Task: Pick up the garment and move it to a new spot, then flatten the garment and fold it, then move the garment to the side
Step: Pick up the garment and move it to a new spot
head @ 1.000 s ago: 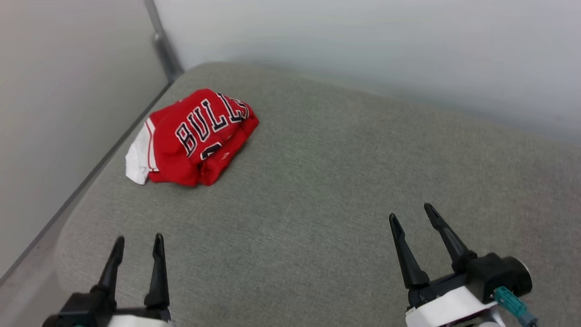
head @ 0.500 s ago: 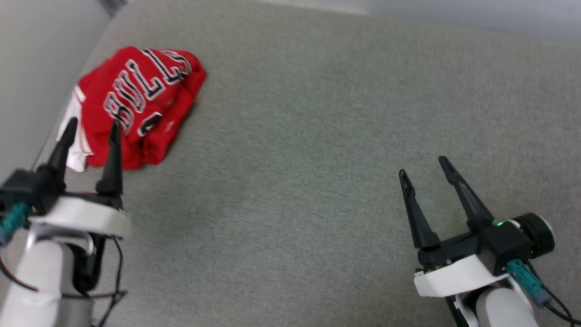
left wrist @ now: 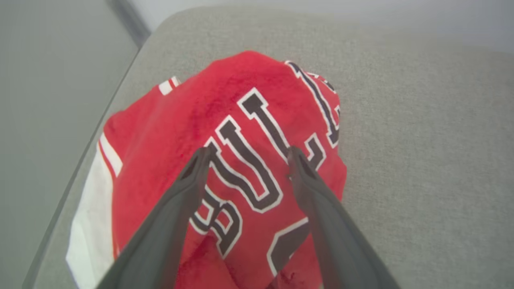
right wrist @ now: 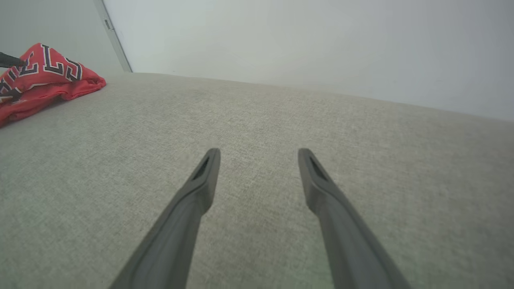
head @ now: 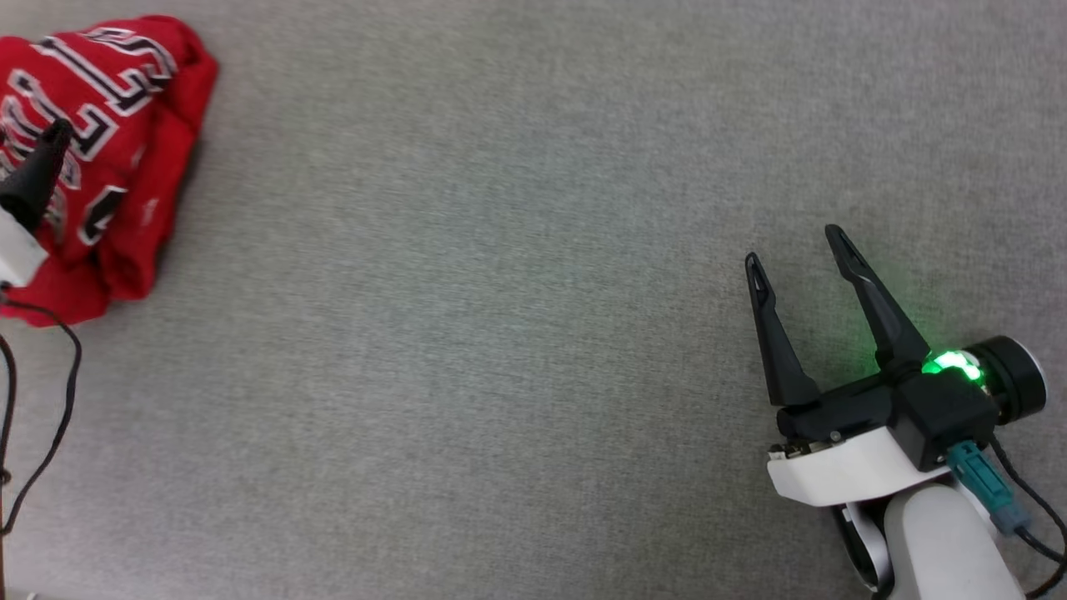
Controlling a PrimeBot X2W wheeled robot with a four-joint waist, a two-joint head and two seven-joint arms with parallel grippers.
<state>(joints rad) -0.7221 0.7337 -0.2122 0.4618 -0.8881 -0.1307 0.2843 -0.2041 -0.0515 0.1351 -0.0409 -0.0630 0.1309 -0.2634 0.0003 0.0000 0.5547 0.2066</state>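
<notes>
The garment (head: 125,108) lies bunched at the upper left of the head view on the grey surface (head: 500,333). The left gripper (left wrist: 249,154) hangs over its lettering, fingers released (gripping nothing); the right gripper (head: 792,246), lower right, likewise released.

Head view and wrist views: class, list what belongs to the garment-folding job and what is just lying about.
Job:
- crumpled red jersey T-shirt with black, white-outlined lettering
- left gripper, open, pointing at it
- right gripper, open

Just there:
- grey fabric-covered table top
- pale wall
- grey post
</notes>
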